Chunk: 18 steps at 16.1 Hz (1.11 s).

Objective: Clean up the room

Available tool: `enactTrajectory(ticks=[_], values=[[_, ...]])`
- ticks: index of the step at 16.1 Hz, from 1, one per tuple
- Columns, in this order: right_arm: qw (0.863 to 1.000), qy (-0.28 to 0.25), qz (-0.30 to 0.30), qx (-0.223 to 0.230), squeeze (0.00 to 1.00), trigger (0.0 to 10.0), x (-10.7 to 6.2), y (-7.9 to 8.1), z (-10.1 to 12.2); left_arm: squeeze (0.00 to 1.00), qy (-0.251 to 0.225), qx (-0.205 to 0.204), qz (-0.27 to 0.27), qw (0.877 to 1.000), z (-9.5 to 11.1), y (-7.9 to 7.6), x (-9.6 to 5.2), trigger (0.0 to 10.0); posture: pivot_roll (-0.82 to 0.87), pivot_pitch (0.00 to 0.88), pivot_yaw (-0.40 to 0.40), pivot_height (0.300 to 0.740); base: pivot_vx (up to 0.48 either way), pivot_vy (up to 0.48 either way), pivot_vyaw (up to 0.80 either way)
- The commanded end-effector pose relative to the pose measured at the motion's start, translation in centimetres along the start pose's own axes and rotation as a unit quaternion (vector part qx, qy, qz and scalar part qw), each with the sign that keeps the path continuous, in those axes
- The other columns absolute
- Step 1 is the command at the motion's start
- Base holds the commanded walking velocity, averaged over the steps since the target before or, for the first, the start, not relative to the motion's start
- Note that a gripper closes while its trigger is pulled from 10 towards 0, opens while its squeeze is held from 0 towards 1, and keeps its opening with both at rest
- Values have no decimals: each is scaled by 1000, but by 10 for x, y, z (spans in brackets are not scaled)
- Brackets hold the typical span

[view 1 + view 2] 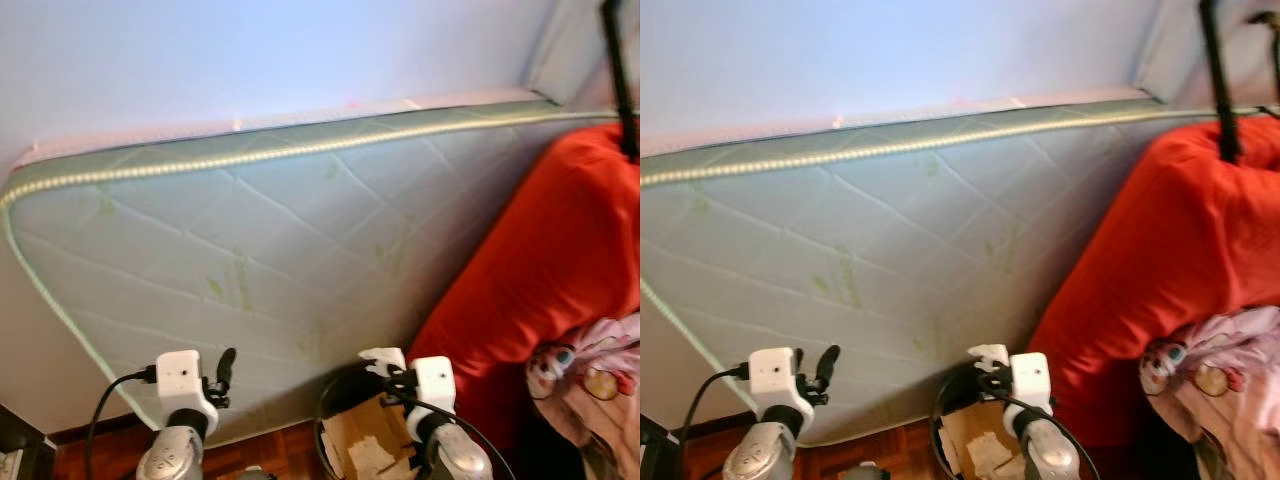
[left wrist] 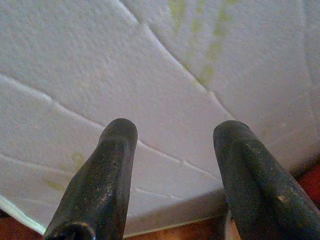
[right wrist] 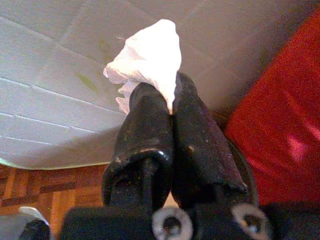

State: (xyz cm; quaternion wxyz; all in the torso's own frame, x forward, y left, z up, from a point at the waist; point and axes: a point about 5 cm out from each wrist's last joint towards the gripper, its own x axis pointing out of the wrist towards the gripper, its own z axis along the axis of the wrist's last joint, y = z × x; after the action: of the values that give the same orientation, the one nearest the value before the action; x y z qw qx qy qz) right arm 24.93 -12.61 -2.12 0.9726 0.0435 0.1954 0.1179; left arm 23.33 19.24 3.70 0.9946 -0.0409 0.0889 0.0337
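Observation:
My right gripper [image 3: 171,95] is shut on a crumpled white tissue [image 3: 150,57] that sticks out past the fingertips. In the eye views that gripper [image 1: 388,370] hovers above a black round bin [image 1: 325,400] holding pieces of brown cardboard [image 1: 362,438]. The tissue [image 1: 381,357] is over the bin's far rim. My left gripper [image 1: 224,368] is raised to the left of the bin, open and holding nothing. Its two black fingers [image 2: 117,145] point at the quilted mattress [image 2: 165,65].
A pale green quilted mattress [image 1: 300,230] leans against the wall straight ahead. A big red cushion [image 1: 545,270] stands at the right, with a patterned pink cloth [image 1: 595,375] below it. A black pole [image 1: 620,70] rises at the top right. Wooden floor [image 1: 275,450] lies beneath.

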Motion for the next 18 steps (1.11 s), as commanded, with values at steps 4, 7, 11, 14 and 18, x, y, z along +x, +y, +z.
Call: enactTrajectory(ticks=[4,7,11,14,18], values=[[999,39,0,-6,0,10000,5,-4,-4,0,-12,-2,0,1000,9,-1,1,10000,82,0,-19,661,282,0,0],[998,63,-23,4,0,10000,12,-11,0,0,-18,-17,14,1000,16,5,7,10000,90,0,-18,661,0,0,0],[996,76,-35,20,0,10000,21,-11,9,0,-29,-12,2,1000,26,6,13,10000,122,28,-31,661,0,0,0],[994,95,-51,30,0,10000,28,-16,18,0,-43,-10,-6,999,39,4,21,10000,165,80,-47,661,0,0,0],[993,100,-60,26,0,10000,35,-19,31,0,-46,-12,-1,999,43,5,14,10000,190,131,-60,661,0,0,0]])
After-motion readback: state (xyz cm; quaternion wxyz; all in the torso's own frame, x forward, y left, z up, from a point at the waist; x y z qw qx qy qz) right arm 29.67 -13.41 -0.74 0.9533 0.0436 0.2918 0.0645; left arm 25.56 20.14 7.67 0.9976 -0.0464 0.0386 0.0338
